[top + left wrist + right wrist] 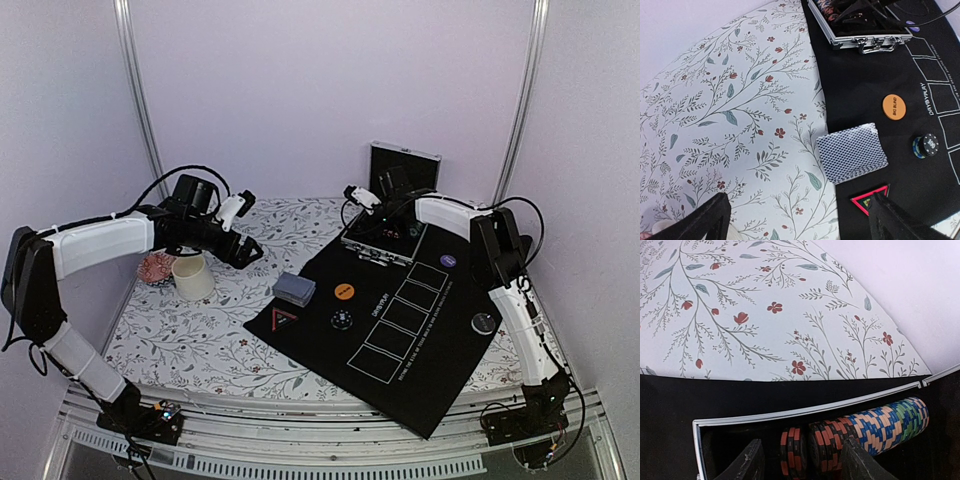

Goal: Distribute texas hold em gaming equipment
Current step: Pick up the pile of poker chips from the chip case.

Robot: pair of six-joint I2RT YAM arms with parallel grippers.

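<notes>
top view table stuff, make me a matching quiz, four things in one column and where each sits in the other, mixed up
Things:
1 card deck
2 orange disc
3 cream cup
4 row of chips

Places:
a on the floral cloth, off the mat
b inside the metal case
c straddling the mat's left edge
d fully on the mat, right of the deck

Pairs: 1-c, 2-d, 3-a, 4-b

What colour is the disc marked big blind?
The big blind disc is orange, clearest in the left wrist view.
</notes>
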